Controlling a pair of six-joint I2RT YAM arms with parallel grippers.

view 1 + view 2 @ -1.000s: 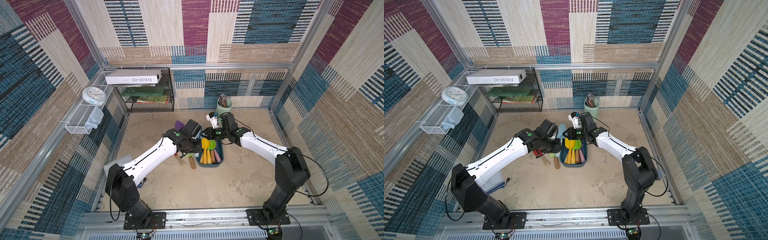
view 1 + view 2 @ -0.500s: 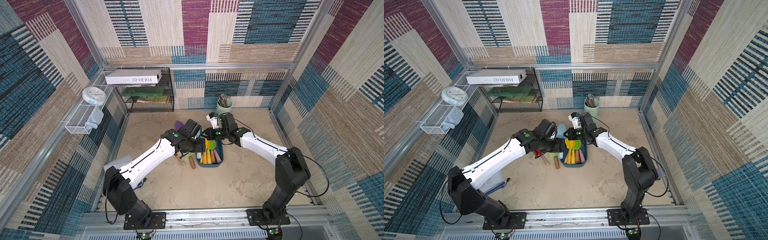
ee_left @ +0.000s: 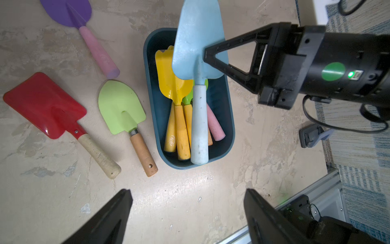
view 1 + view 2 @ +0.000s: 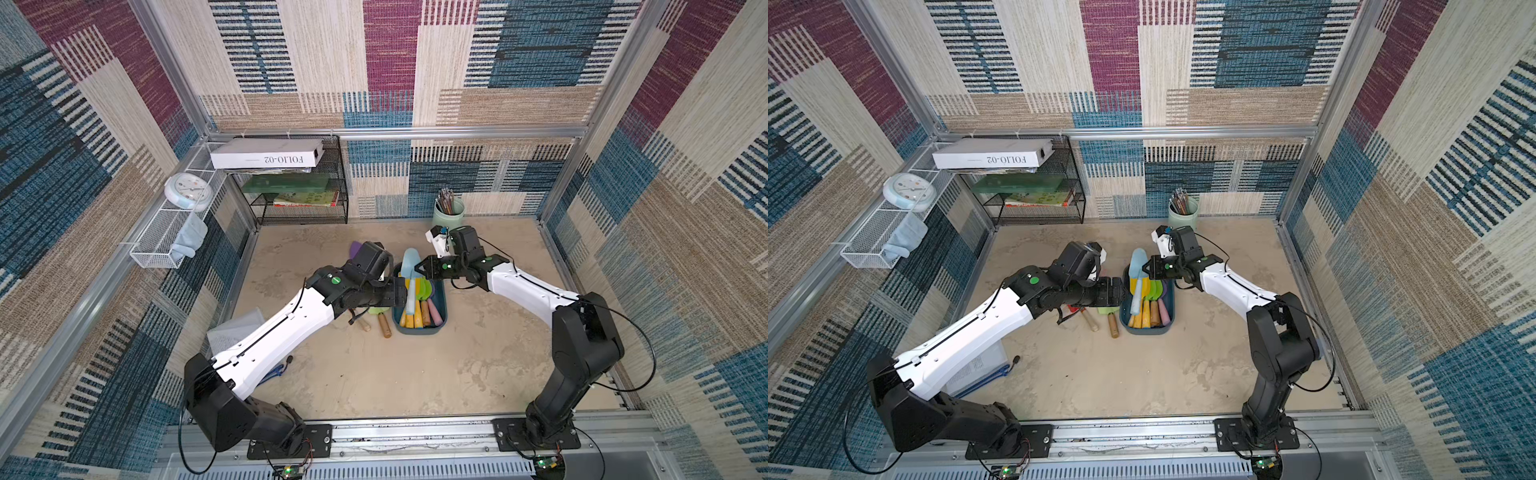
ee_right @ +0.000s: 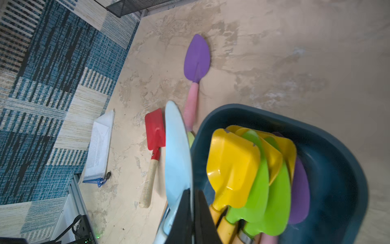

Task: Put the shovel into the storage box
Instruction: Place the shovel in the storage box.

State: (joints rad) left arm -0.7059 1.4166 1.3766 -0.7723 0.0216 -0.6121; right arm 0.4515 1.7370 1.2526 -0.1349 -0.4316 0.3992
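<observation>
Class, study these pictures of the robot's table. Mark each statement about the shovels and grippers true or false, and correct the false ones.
1. The left gripper is open and holds nothing. True.
2. The red shovel lies inside the storage box. False: it lies on the table, outside the box.
3. The right gripper is shut on the light blue shovel's blade. True.
4. The purple shovel has a wooden handle. False: its handle is pink.
</observation>
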